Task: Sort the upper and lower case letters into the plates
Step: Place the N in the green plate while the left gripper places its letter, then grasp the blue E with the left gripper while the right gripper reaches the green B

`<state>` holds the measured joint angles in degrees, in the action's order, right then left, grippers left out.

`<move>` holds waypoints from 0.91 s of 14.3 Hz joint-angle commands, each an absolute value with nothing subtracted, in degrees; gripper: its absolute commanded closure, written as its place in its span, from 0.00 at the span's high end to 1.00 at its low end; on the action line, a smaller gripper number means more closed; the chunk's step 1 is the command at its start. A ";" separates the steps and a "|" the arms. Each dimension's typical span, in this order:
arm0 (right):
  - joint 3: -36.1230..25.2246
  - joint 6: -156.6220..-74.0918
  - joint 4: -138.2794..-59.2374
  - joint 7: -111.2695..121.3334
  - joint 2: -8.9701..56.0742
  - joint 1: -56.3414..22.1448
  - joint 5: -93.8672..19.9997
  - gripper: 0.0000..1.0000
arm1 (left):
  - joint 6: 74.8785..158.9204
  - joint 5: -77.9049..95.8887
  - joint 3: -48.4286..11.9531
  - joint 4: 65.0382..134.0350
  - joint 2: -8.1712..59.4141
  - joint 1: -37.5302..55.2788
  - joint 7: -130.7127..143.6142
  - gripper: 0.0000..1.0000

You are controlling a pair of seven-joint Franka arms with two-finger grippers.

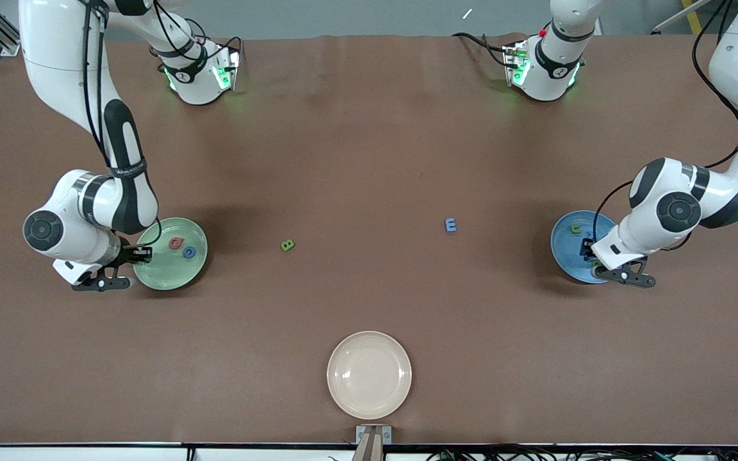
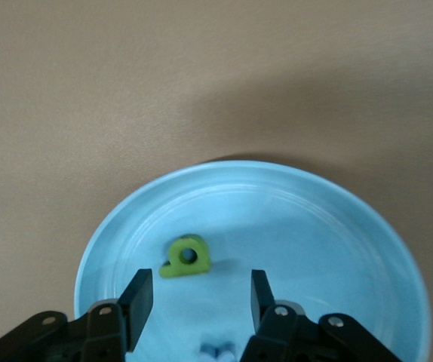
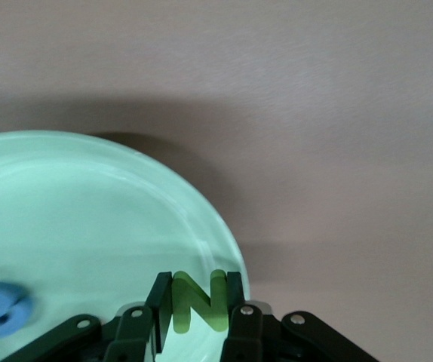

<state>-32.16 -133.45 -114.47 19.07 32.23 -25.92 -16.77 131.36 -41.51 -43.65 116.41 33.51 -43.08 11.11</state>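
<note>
My right gripper hangs over the rim of the pale green plate, shut on a green letter N that stands upright between its fingers. A red-pink letter and a blue letter lie in that plate. My left gripper hovers over the blue plate, open with nothing between its fingers. A green letter lies flat in this plate just ahead of the fingertips. A small bluish piece shows under the gripper. A green letter B and a blue letter E lie on the table between the plates.
A cream-beige plate sits near the table's front edge, nearer to the front camera than both loose letters. The brown table stretches between the two arm bases.
</note>
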 commanded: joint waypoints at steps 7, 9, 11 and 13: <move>-31.90 -129.28 -119.53 19.95 26.10 -25.49 -17.84 0.01 | 124.54 -34.01 -56.06 114.61 30.41 -42.72 24.93 1.00; -31.82 -129.81 -119.79 19.95 26.54 -25.49 -17.84 0.02 | 124.54 -33.93 -57.83 114.52 31.28 -39.14 34.32 1.00; -31.82 -129.90 -119.71 19.95 27.42 -25.49 -19.32 0.03 | 124.89 -33.93 -57.75 113.56 32.69 -32.99 44.51 1.00; -31.82 -129.90 -119.71 19.95 27.60 -25.92 -21.35 0.04 | 125.24 -34.36 -56.96 112.33 34.97 -27.53 52.79 1.00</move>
<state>-32.09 -129.15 -119.02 19.07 27.85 -25.89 -19.08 125.51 -34.46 -57.69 114.11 32.62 -31.69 46.52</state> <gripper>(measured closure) 0.670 0.000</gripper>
